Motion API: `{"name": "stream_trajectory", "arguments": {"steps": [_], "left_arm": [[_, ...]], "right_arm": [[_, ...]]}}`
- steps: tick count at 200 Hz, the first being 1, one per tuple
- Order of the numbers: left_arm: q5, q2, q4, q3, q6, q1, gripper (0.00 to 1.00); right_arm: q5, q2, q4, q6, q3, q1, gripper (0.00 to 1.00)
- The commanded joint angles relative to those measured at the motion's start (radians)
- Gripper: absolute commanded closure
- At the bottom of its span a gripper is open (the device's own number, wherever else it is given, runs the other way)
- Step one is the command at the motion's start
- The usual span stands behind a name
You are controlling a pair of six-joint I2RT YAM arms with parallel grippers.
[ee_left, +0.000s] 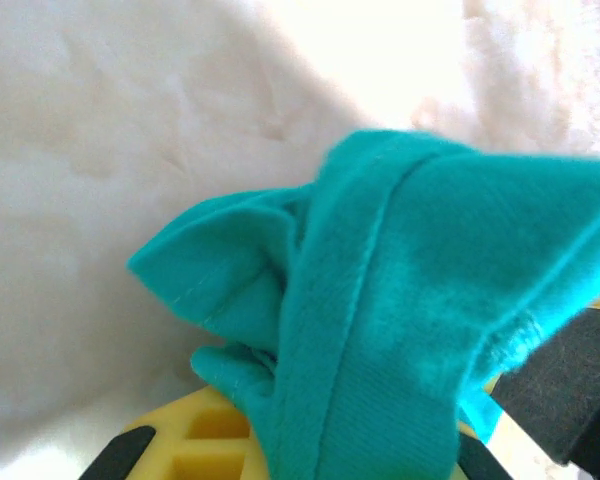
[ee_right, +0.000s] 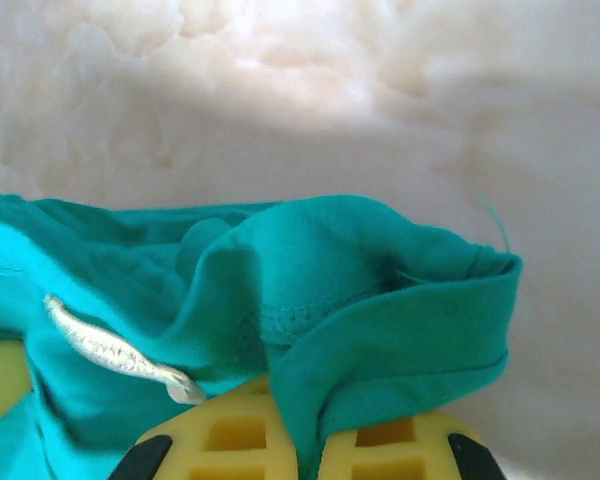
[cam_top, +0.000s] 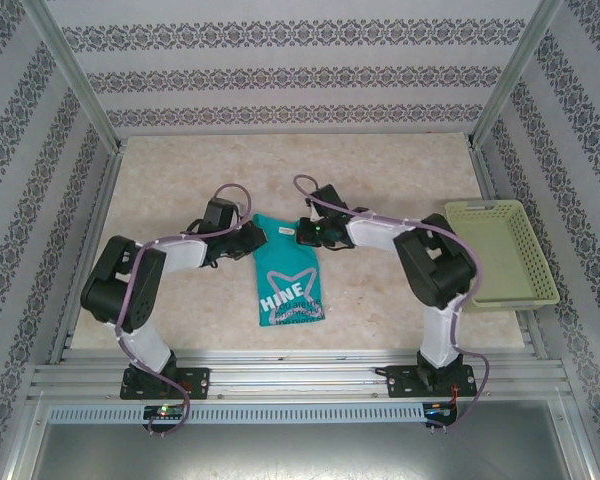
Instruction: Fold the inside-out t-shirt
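Right claw (ee_right: 305,445): jaws closed tight, yellow fingers (ee_right: 230,440) almost meeting, with a stitched fold of the t-shirt (cam_top: 288,282) pinched between them. The white tag (ee_right: 120,350) lies just beside the grip.

Left claw (ee_left: 310,450): a bunched fold of the same teal cloth is gathered between its fingers (ee_left: 205,435), low over the table (cam_top: 160,180). It is closed on the cloth.

T-shirt: lies to the left of the basket (cam_top: 500,255), well apart from it. It forms a narrow strip whose long axis runs parallel to the basket's long sides. The collar end with the tag (cam_top: 285,230) points away from the arm bases, the other end towards them. White lettering shows on the near half.

In the overhead view both claws, left (cam_top: 248,240) and right (cam_top: 302,235), grip the collar end, one at each corner, level with the basket's far half.

Arms: both low over the table, elbows bent outward, forearms reaching inward to face each other. The right elbow stands just beside the basket's left rim.
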Motion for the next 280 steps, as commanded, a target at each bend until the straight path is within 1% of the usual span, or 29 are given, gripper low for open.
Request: {"name": "stream_trajectory", "arguments": {"steps": [1,22,45,62,71,93,105,116,130,153,169,181,207,228,239,251,263,280], "left_arm": [[0.020,-0.105,0.092,-0.037,0.020,-0.008,0.91],[0.014,-0.156,0.058,-0.034,0.043,-0.007,0.91],[0.010,-0.173,0.018,0.020,0.057,-0.006,0.94],[0.012,-0.167,-0.032,0.112,0.071,0.006,0.97],[0.009,-0.160,-0.071,0.190,0.089,0.015,0.99],[-0.023,-0.132,-0.156,0.379,0.153,0.031,1.00],[-0.016,-0.120,-0.154,0.442,0.180,0.034,1.00],[0.006,-0.114,-0.112,0.451,0.188,0.033,1.00],[0.049,-0.115,-0.022,0.400,0.183,0.030,1.00],[0.116,-0.142,0.141,0.222,0.159,0.018,1.00],[0.131,-0.181,0.221,0.087,0.160,-0.018,1.00],[0.132,-0.216,0.252,0.001,0.168,-0.071,1.00],[0.083,-0.296,0.267,-0.156,0.187,-0.218,1.00],[0.044,-0.343,0.308,-0.257,0.136,-0.298,1.00],[0.030,-0.353,0.328,-0.298,0.096,-0.317,1.00],[0.016,-0.356,0.367,-0.339,0.046,-0.324,1.00],[-0.020,-0.358,0.402,-0.378,0.002,-0.324,1.00],[-0.074,-0.343,0.383,-0.390,-0.022,-0.324,1.00]], "right_arm": [[0.052,-0.140,0.107,0.033,-0.087,-0.011,1.00],[0.043,-0.220,0.179,0.056,-0.152,-0.021,1.00],[0.026,-0.276,0.217,0.071,-0.150,-0.044,1.00],[0.019,-0.287,0.180,0.048,-0.069,-0.065,1.00],[0.020,-0.284,0.148,0.029,-0.006,-0.077,1.00],[0.024,-0.267,0.096,-0.020,0.139,-0.095,1.00],[0.031,-0.261,0.088,-0.050,0.193,-0.097,1.00],[0.036,-0.260,0.094,-0.065,0.212,-0.098,1.00],[0.022,-0.270,0.134,-0.073,0.184,-0.097,1.00],[-0.006,-0.310,0.251,-0.057,0.023,-0.084,1.00],[-0.006,-0.356,0.311,-0.039,-0.123,-0.072,1.00],[-0.007,-0.403,0.352,-0.024,-0.234,-0.060,1.00],[0.030,-0.545,0.372,0.004,-0.455,-0.018,1.00],[0.078,-0.666,0.344,0.036,-0.574,0.027,1.00],[0.123,-0.713,0.308,0.066,-0.612,0.054,1.00],[0.132,-0.738,0.295,0.099,-0.645,0.070,1.00],[0.133,-0.739,0.286,0.118,-0.660,0.076,1.00],[0.142,-0.711,0.252,0.120,-0.636,0.078,1.00]]}}
